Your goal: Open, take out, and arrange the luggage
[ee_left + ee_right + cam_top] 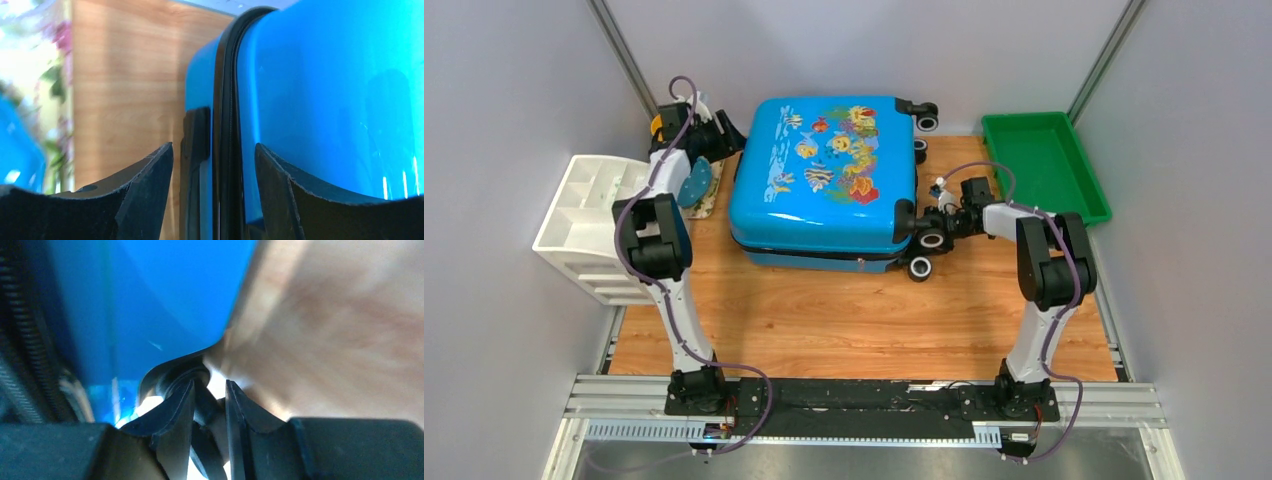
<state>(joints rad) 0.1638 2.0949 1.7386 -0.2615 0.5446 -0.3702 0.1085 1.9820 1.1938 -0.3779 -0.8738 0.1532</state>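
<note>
1. Large glossy bright-blue hard-shell suitcase [824,170] lying flat and closed on the wooden surface [824,320], long axis 9-to-3, wheels at 3 o'clock.
2. Left gripper [215,150] at the 9 o'clock end, jaws wide, straddling the black zipper seam [223,100].
3. Right gripper [210,387] at the 4 o'clock corner, jaws narrow, seemingly around a black wheel mount [172,375], not yet pinching it.
4. Left nearer the seam, so probably best placed for opening.

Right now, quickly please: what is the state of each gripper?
Left gripper: open, astride the black zip seam of the luggage.
Right gripper: part open, at a black wheel mount of the luggage.
</note>
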